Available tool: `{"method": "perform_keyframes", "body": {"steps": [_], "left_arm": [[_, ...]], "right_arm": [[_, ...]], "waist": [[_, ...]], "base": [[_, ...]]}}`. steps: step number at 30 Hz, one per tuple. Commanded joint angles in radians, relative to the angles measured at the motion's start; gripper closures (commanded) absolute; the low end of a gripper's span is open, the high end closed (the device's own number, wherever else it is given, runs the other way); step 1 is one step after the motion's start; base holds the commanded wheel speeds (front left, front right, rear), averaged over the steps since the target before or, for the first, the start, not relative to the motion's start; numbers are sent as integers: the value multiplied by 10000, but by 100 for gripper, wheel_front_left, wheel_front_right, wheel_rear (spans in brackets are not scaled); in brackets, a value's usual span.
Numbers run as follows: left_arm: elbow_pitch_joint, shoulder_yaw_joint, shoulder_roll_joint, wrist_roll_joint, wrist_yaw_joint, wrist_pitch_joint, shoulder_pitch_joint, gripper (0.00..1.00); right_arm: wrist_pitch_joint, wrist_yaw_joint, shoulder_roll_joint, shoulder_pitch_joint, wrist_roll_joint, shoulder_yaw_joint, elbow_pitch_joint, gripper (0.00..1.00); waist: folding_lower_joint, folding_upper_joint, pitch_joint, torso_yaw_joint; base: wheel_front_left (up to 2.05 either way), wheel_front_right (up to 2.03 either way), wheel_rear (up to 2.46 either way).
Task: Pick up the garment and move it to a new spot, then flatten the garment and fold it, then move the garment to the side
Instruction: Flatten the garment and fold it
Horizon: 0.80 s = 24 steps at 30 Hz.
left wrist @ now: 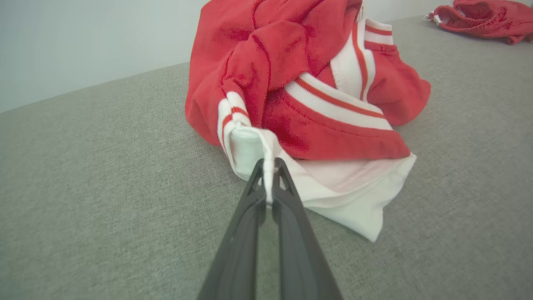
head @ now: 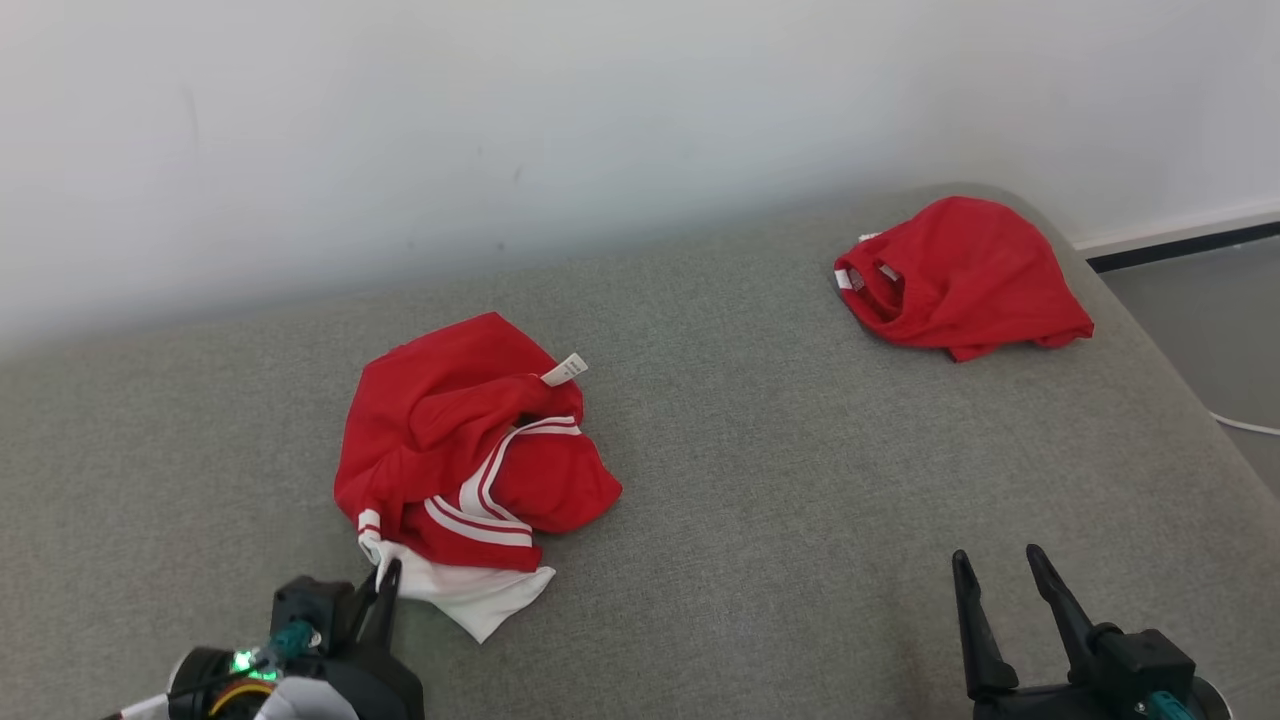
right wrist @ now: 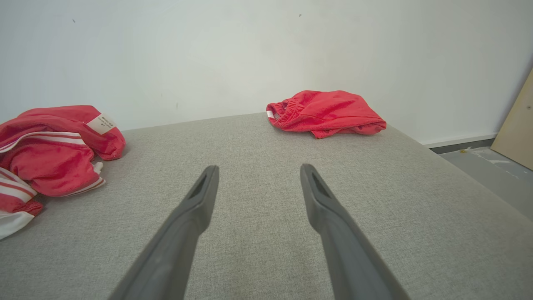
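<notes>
A crumpled red garment (head: 460, 440) with white stripes and a white hem lies left of centre on the grey cushion; it fills the upper middle of the left wrist view (left wrist: 300, 83) and shows at the left edge of the right wrist view (right wrist: 50, 154). My left gripper (head: 385, 575) is shut on the white edge of the garment at its near left corner, the cloth pinched between the tips (left wrist: 269, 166). My right gripper (head: 995, 560) stands open at the lower right, above bare cushion (right wrist: 254, 171), with nothing between its fingers.
A second red garment (head: 960, 275) lies bunched at the far right corner of the cushion (right wrist: 329, 112) (left wrist: 483, 18). A pale wall rises behind. The cushion's right edge (head: 1180, 380) drops to the floor, where a white cable (head: 1245, 425) lies.
</notes>
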<state>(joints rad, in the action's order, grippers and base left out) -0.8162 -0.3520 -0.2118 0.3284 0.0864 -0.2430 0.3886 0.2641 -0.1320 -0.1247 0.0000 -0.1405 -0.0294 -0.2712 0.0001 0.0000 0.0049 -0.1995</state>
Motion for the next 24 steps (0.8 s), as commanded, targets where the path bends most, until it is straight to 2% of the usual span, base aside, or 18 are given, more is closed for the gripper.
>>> {"method": "perform_keyframes", "body": {"steps": [1, 5, 11, 16, 24], "left_arm": [[24, 21, -30, -11, -8, -70, 145, 100], [565, 138, -103, 17, 83, -190, 632, 100], [2203, 160, -622, -144, 157, -129, 1370, 100], [3928, 241, -1227, -97, 159, 789, 1619, 100], [6563, 649, -2672, 110, 245, 2531, 1790, 100]], "right_arm": [[-2, 25, -21, 52, 4, -36, 3, 0], [-2, 25, 70, 167, 25, -250, 37, 0], [-2, 25, 248, 217, -103, -225, 16, 0], [-2, 25, 388, 239, -48, -192, -25, 0], [-2, 25, 506, 286, -78, -262, 21, 0]], "waist": [[-1, 0, -57, 47], [-1, 0, -297, 311], [-1, 0, -704, 727], [-1, 0, -863, 904], [-1, 0, -870, 902]], "base": [[0, 0, 0], [0, 0, 0], [0, 0, 0], [0, 0, 0], [0, 0, 0]]}}
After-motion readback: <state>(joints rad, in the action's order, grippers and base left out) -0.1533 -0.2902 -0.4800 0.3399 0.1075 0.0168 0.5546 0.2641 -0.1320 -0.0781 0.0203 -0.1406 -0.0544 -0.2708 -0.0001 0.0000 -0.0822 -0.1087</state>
